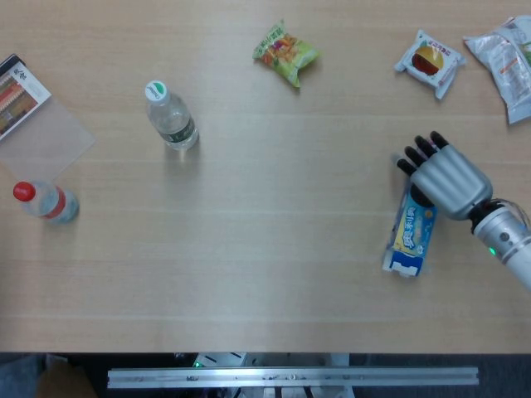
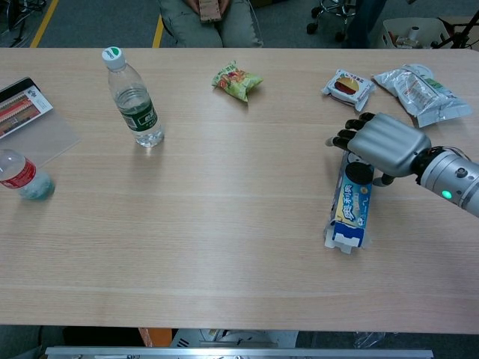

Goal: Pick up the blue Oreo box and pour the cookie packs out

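Note:
The blue Oreo box (image 1: 412, 232) (image 2: 350, 206) lies flat on the table at the right, long axis running near to far, with its opened flap end toward the front edge. My right hand (image 1: 444, 176) (image 2: 382, 146) is spread over the box's far half and hides it. Its fingers reach past the box's left side, and the thumb shows on the right side. The box still rests on the table, and no closed grip shows. My left hand appears in neither view.
A clear water bottle (image 1: 170, 116) stands at the centre left. A red-capped bottle (image 1: 46, 201) and a booklet (image 1: 21, 95) sit at the left edge. At the far side lie a green snack bag (image 1: 284, 52), a white snack pack (image 1: 429, 62) and a silver bag (image 1: 504, 54).

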